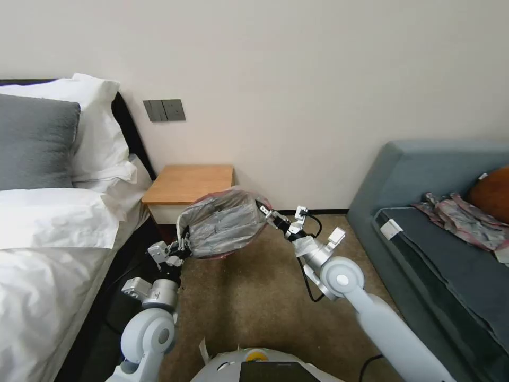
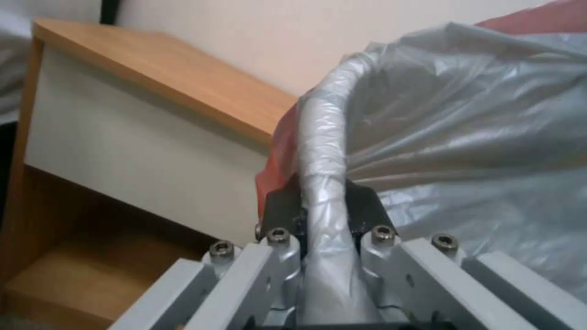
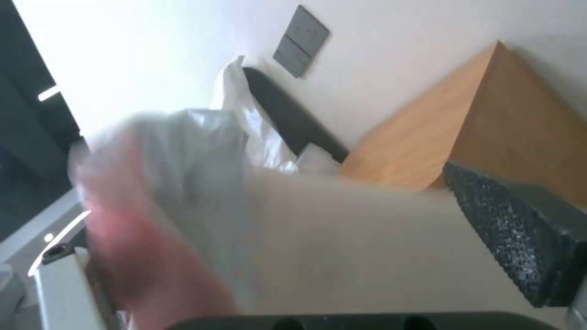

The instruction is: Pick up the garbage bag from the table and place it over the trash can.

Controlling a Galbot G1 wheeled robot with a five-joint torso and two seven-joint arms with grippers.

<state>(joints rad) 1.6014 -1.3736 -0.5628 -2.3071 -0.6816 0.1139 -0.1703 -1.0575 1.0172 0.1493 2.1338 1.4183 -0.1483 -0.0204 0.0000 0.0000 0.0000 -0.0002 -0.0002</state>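
Note:
The garbage bag (image 1: 225, 223), grey-silver with a pink edge, hangs stretched open between my two grippers, just in front of the table (image 1: 188, 183). My left gripper (image 1: 183, 241) is shut on the bag's near-left edge. In the left wrist view its black fingers (image 2: 364, 208) pinch the rolled rim of the garbage bag (image 2: 465, 137), with the table's (image 2: 141, 68) white drawer front close behind. My right gripper (image 1: 263, 208) is open at the bag's right edge. In the right wrist view the garbage bag (image 3: 177, 183) is blurred beside a textured pad (image 3: 513, 233). The trash can is hidden.
A bed with white and grey pillows (image 1: 47, 175) runs along the left. A grey-blue sofa (image 1: 435, 233) stands on the right, carrying a wrinkly plastic heap (image 1: 458, 217) and an orange cushion (image 1: 493, 193). Brown carpet (image 1: 260, 302) lies between them. A black cable (image 1: 307, 281) trails near my right arm.

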